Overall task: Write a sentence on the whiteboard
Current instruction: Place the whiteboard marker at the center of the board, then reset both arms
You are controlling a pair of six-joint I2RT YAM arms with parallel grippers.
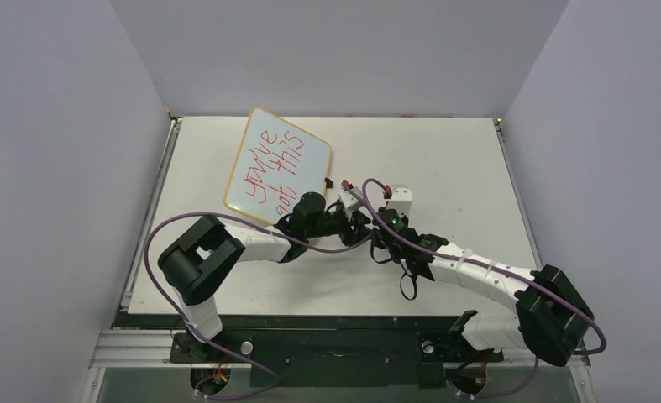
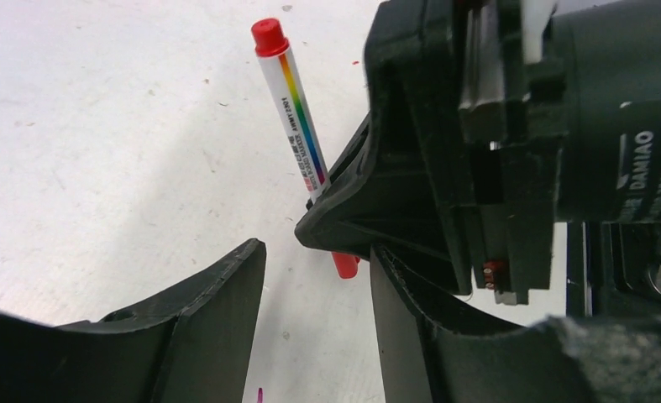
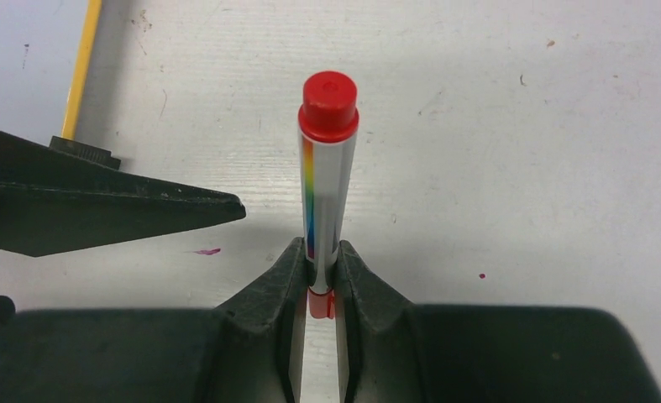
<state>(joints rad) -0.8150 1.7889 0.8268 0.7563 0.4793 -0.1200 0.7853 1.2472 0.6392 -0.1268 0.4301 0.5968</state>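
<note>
a: where's the board (image 1: 259,207)?
b: flat on the worktop (image 1: 444,159), beyond my left arm, sentence (image 1: 276,164) in red on it. thin, stiff, probably light. it'd slide, so i'd grip the frame edge.
a: end effectors?
b: right (image 3: 324,256) pinches the marker (image 3: 327,185) low on its barrel; left (image 2: 317,256) gapes empty beside it.

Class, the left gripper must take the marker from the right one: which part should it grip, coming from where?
Grip the marker's rainbow-striped barrel between its free red end and the right gripper, which clamps the lower part. Come from the side, open left gripper across the barrel: that stretch is bare and straight.
</note>
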